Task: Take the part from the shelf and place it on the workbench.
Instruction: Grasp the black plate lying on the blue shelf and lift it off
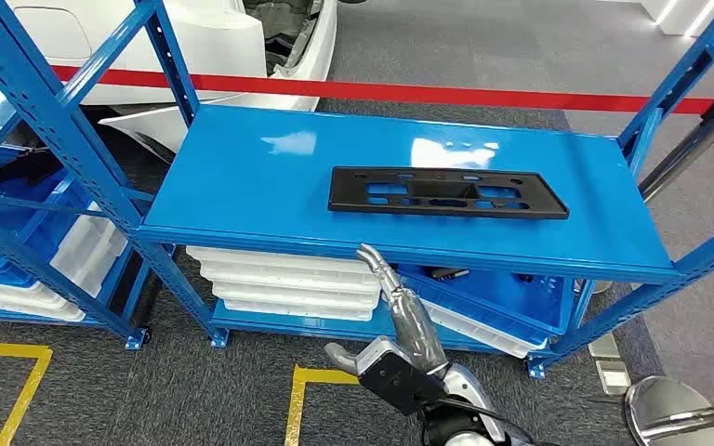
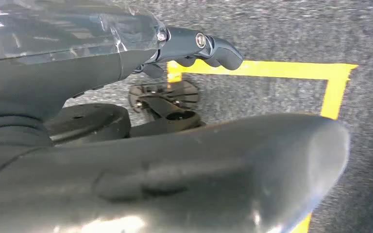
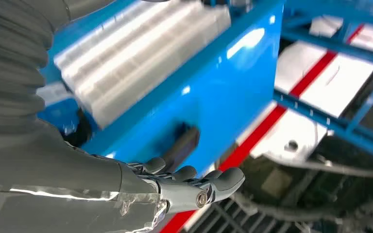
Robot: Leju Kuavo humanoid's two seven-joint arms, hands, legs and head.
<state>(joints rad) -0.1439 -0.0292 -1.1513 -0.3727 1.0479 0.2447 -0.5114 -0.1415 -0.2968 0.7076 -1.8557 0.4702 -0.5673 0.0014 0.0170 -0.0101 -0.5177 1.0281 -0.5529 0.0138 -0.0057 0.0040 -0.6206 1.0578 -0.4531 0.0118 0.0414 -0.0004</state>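
A flat black plastic part [image 1: 446,192] with several cut-outs lies lengthwise on the top board of the blue shelf [image 1: 242,177], right of its middle. My right hand [image 1: 400,316] is raised just in front of and below the board's front edge, in line with the part's left end. Its fingers are stretched out toward the shelf and hold nothing. In the right wrist view the same hand [image 3: 184,187] is spread, with the dark part [image 3: 182,145] on the blue board beyond the fingertips. My left hand [image 2: 175,160] hangs over the grey floor, its fingers [image 2: 199,46] loosely extended and empty.
Stacked white trays [image 1: 284,279] and, to their right, a blue bin fill the lower level under the board. A second blue rack with white bins [image 1: 84,251] stands at left. Behind run a red barrier tape [image 1: 428,93] and a white car body [image 1: 195,37]. Yellow floor tape [image 1: 302,390] and a stanchion base [image 1: 669,409] lie nearby.
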